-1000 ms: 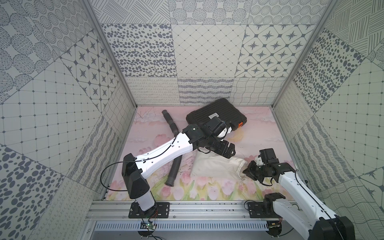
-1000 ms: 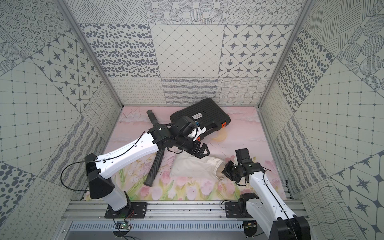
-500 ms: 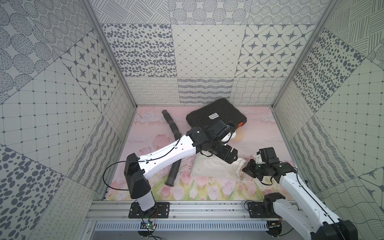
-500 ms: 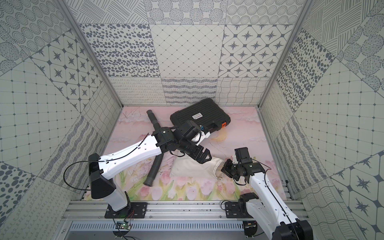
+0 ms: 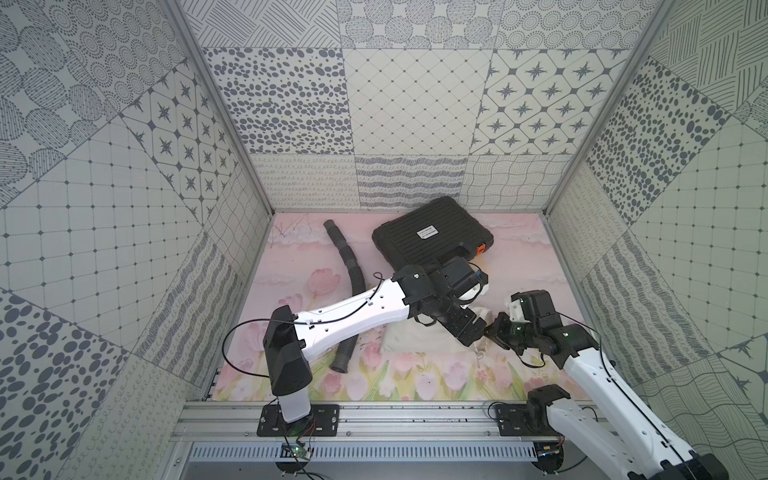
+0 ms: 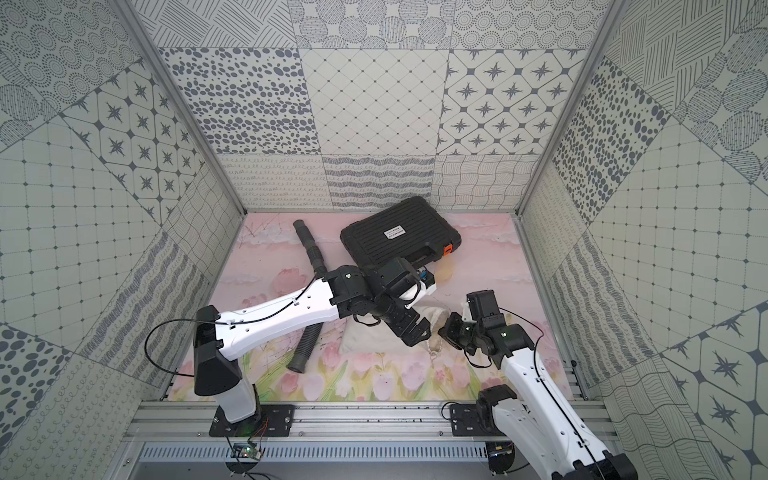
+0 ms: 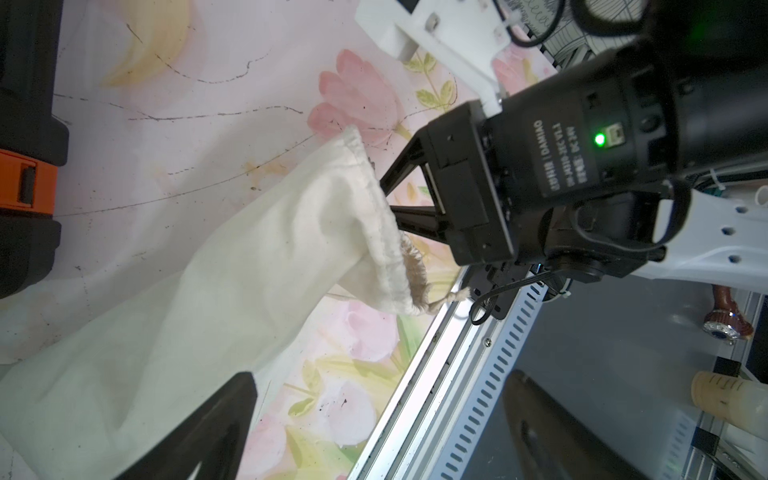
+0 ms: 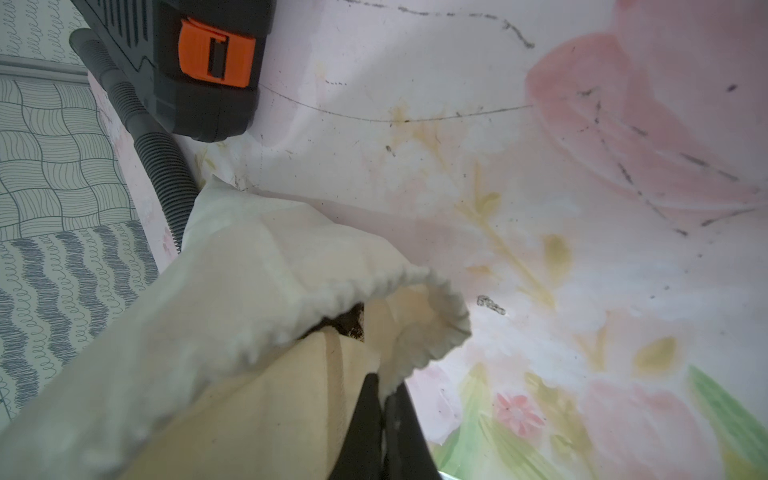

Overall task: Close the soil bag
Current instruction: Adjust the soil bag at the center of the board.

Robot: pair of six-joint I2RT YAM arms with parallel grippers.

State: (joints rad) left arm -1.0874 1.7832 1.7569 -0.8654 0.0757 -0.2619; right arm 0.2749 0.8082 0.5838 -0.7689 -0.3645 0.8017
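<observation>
Toward the left of the floral bench (image 5: pixel 291 257) lies a black ribbed hose (image 5: pixel 345 266), bent in a shallow curve. Behind centre sits a hard black case (image 5: pixel 428 237) with a grooved lid and an orange latch. Right of centre, near the front edge, the soil bag (image 5: pixel 411 338) lies flat: soft off-white cloth, pillow-shaped, its puckered mouth turned to the right. The left tool (image 5: pixel 477 338) hangs over the bag's neck with its jaws spread wide, holding nothing. The frayed pale cord (image 7: pixel 440 303) trails from the hem toward the front rail. Furthest right, the right tool (image 8: pixel 384 395) is pressed together on the mouth's rim. The mouth gapes and dark soil shows inside, so cinching looks barely begun. Next, the left tool probably needs to take the cord or neck and pull against the right.
</observation>
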